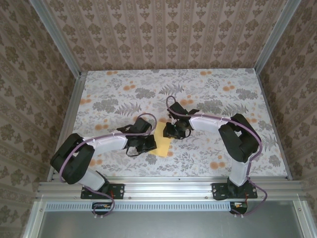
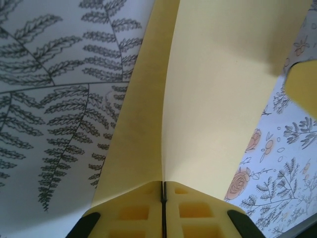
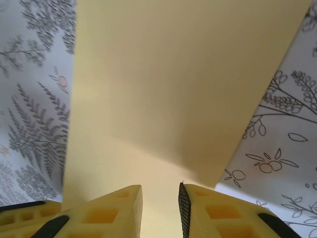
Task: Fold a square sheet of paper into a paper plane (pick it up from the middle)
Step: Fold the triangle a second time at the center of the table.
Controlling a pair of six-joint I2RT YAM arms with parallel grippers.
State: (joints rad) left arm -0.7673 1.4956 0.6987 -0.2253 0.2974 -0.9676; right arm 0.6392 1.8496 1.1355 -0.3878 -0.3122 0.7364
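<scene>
Pale, plain yellow sheet on the flowery table, bowing upward. Left gripper pinches its edge, jaws pressed together. Right gripper is over the sheet, jaws narrowly apart.

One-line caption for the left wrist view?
Left hand shut on a fold of the yellow sheet over the leaf-printed table.

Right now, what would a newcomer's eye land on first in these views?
The pale-yellow sheet of paper sits between the two arms, near the front middle of the flower-printed table. The left gripper is shut on its edge, and the sheet bows away from the closed fingers. The right gripper is at the sheet's far side, jaws slightly apart.
</scene>
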